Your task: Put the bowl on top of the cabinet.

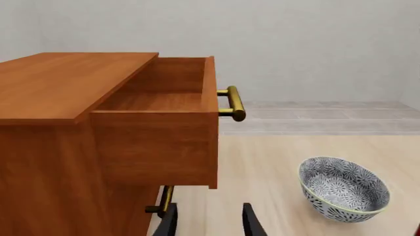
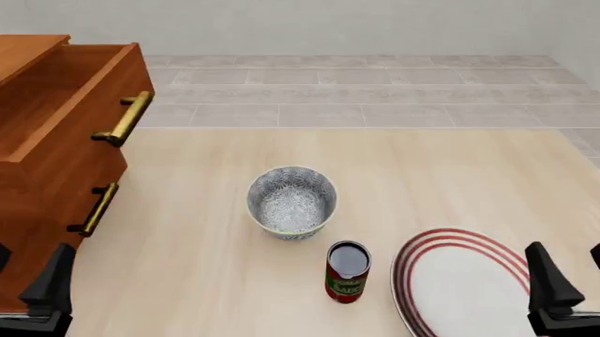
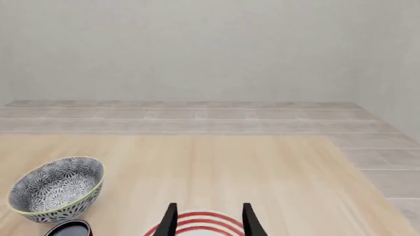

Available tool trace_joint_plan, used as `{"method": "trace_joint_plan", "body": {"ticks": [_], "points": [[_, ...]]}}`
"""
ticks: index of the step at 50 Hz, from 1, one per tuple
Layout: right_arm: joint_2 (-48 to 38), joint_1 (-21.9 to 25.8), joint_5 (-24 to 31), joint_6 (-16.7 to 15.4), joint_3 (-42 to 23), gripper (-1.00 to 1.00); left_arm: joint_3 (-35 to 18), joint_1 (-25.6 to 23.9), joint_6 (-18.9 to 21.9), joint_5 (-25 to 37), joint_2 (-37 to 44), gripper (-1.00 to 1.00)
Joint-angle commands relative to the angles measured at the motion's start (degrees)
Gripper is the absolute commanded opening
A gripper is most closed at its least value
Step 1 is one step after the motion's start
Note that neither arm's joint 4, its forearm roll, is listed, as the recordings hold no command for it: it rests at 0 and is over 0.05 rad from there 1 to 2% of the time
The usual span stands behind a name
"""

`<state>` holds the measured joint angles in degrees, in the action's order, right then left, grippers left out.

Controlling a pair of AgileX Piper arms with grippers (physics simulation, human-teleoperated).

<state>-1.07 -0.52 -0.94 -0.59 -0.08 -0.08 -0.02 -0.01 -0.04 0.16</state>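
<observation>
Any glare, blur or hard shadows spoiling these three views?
Front view: sharp and evenly lit, only faint soft shading under the bowl and can. Left wrist view: crisp, the cabinet side darker than its top, no glare. Right wrist view: flat light, no blur; the plate is cut off by the frame edge.
</observation>
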Motion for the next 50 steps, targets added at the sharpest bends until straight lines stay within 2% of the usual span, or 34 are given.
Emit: {"method": "trace_joint_plan", "body": {"ticks": [1, 15, 19, 25, 44, 50], "points": [[0.2, 0.2, 0.6, 0.7, -0.2, 1.0, -0.1, -0.1, -0.4, 0.1, 0.1, 1.0], [1.0, 0.5, 1.9, 1.0, -1.0, 1.0, -0.4, -0.8, -1.2, 0.5, -0.1, 1.0], [1.0, 0.5, 1.9, 0.9, -1.1, 1.0, -0.7, -3.7, -0.8, 1.4, 0.0, 1.0], [1.0, 0.7, 2.1, 1.0, -1.4, 1.0, -1.0, -7.8, 2.2, 1.6, 1.1, 1.0], [1.0, 0.8, 2.2, 1.4, -1.4, 1.0, -0.7, -13.3, 4.2, -2.5, 6.8, 1.0], [1.0, 0.9, 2.1, 1.3, -1.2, 1.0, -0.8, -14.3, 3.7, -4.0, 8.7, 1.0]]}}
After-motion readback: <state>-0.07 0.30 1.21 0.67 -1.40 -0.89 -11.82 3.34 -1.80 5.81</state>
